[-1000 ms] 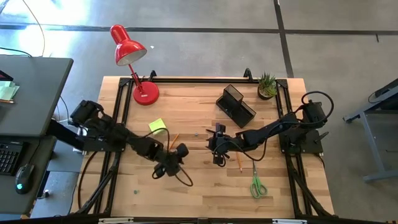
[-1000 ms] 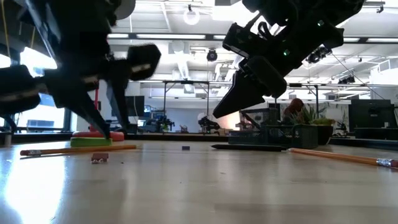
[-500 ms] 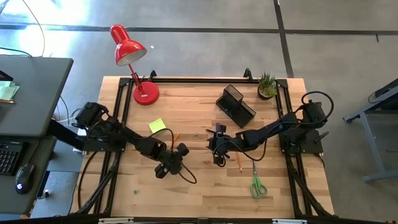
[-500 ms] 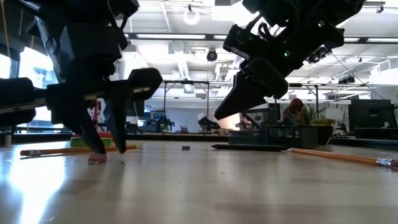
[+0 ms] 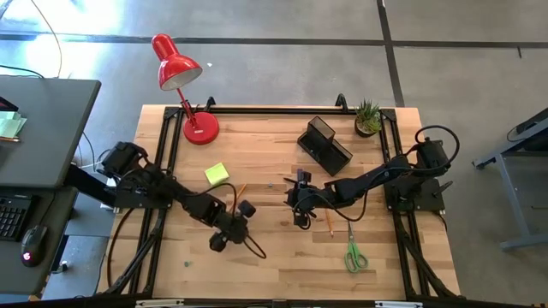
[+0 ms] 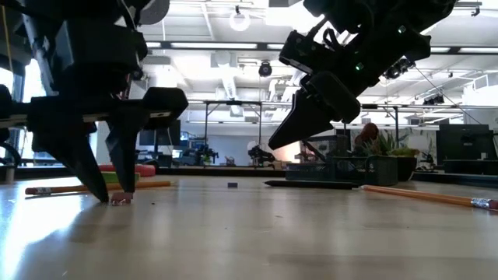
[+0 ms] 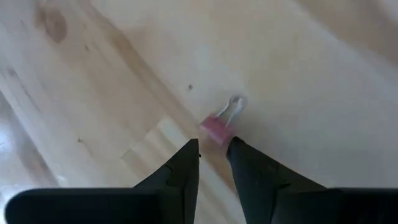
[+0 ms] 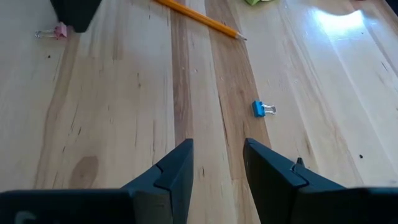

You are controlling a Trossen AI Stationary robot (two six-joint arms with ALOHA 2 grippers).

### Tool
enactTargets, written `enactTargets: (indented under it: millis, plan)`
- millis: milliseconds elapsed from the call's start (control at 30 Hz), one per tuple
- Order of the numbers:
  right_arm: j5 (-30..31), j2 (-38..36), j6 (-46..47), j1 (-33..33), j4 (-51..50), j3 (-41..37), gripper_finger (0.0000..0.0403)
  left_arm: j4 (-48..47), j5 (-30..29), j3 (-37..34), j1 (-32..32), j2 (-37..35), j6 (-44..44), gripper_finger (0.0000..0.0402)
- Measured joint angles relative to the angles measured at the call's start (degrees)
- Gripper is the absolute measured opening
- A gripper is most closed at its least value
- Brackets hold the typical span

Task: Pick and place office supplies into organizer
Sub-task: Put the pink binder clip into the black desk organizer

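1. Left gripper [image 7: 212,149] is low over the table [image 5: 282,265] in its left-centre part. Its fingers are spread a little and the tips stand at a small pink binder clip [image 7: 215,129] on the wood. The clip lies just ahead of the gap, not between the fingers; whether a tip touches it, cannot tell.
2. In the low view the left gripper [image 6: 99,189] reaches the tabletop beside the pink clip [image 6: 120,200]; the clip is too small to make out in the high view.
3. Right gripper [image 8: 217,152] hangs near the table's centre, fingers apart, nothing between them. A blue binder clip [image 8: 263,109] lies on the wood ahead of it.
4. Organizer [image 5: 324,144] sits toward the table's far edge, right of centre, beside the potted plant [image 5: 368,117]. Its contents cannot be seen.
5. Sticky-note block [image 5: 216,174] lies left of centre, an orange pencil [image 5: 237,192] just beside it, partly hidden by the left arm.
6. Scissors [image 5: 354,253] lie near the near-right corner; a second pencil [image 5: 329,224] lies between them and the right gripper.
7. Red lamp [image 5: 181,77] stands at the far-left corner.
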Motion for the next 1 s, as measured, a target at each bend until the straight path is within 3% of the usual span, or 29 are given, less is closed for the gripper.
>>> enactTargets:
  millis: [167, 467, 767, 867, 1000]
  plan:
    - [0.2, 0.0, 0.0, 0.0, 0.3, 0.0, 0.0133, 3.7, 2.9, -0.2, -0.2, 0.3, -4.0, 0.0085]
    - [0.2, 0.0, 0.0, 0.0, 0.6, 0.0, 0.0133, 7.1, 2.2, -0.1, -0.1, 0.3, -1.2, 0.0085]
    - [0.2, 0.0, 0.0, 0.0, 0.6, 0.0, 0.0133, 9.9, 1.2, -0.1, 0.0, 0.3, -10.5, 0.0085]
    - [0.2, 0.0, 0.4, 0.0, 0.6, 0.0, 0.0133, 9.5, 0.4, -0.1, 0.0, 0.3, -20.8, 0.0085]
    - [0.2, 0.0, 1.1, 0.0, 0.4, 0.0, 0.0133, 9.6, -2.6, -0.1, 0.0, 0.2, -45.2, 0.0085]
